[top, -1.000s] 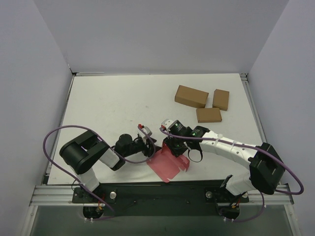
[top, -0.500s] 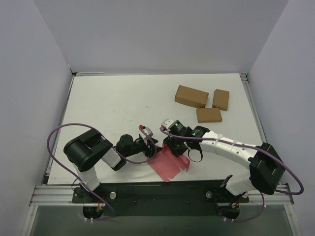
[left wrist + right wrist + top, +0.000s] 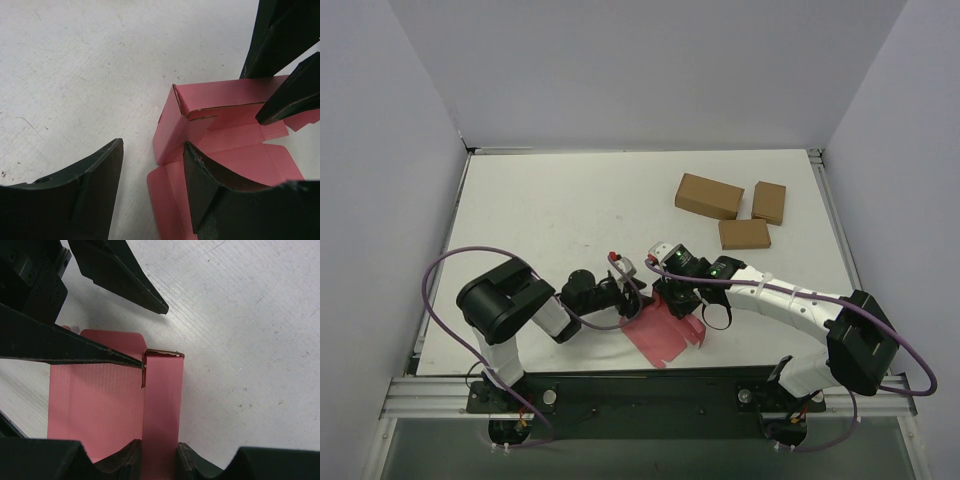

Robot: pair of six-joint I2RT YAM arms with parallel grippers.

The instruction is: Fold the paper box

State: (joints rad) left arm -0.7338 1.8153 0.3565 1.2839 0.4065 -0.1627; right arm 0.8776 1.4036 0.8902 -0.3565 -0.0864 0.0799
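Sharing one white table (image 3: 550, 210): one pink paper box (image 3: 663, 335), three brown cardboard boxes (image 3: 709, 196).

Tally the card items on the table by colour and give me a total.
Brown cardboard boxes: 3
Pink-red paper box: 1
Total: 4

Robotics laboratory test cell. Evidence: bare white table (image 3: 540, 200) boxed in by plain pale walls (image 3: 650, 70); left arm (image 3: 500, 305) and right arm (image 3: 790, 305) bolted to a metal rail (image 3: 420, 398) at its near edge; exposed purple cables (image 3: 470, 251).
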